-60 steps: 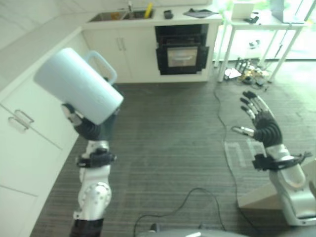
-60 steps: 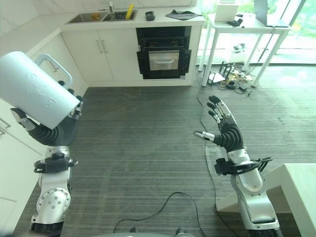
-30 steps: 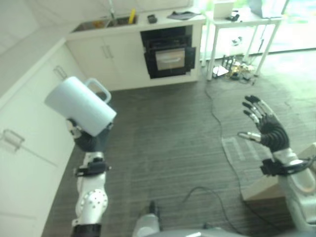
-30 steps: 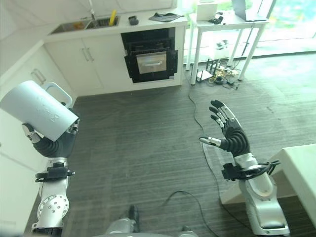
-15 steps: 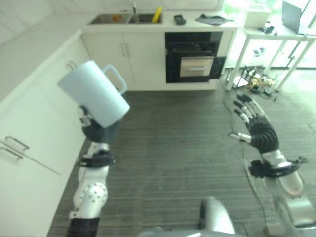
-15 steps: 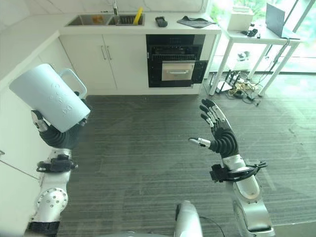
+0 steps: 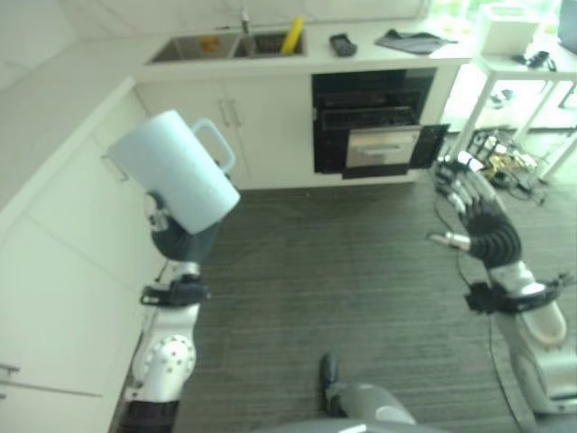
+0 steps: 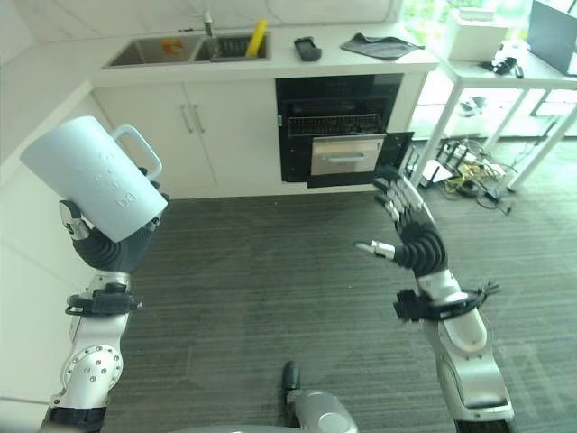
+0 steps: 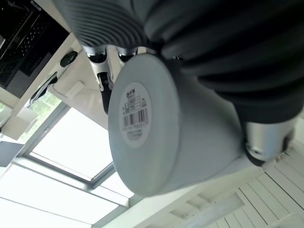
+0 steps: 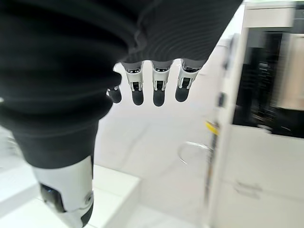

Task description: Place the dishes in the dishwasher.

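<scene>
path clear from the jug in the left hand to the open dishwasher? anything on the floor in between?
Nothing visible blocks it. The left hand holds the pale blue jug tilted, near the white cabinets. The dishwasher stands open across bare grey floor. The right hand is open, raised in front of it.

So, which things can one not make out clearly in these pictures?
- Inside of the pale blue pitcher: its mouth faces away in both eye views; the left wrist view shows its base.
- Left hand: mostly hidden behind the pitcher.
- Sink contents: too small; a yellow object stands there, kind unclear.
- Dishwasher racks: too far to tell whether loaded.
- Right wrist view past the right hand: cabinets blurred.
</scene>
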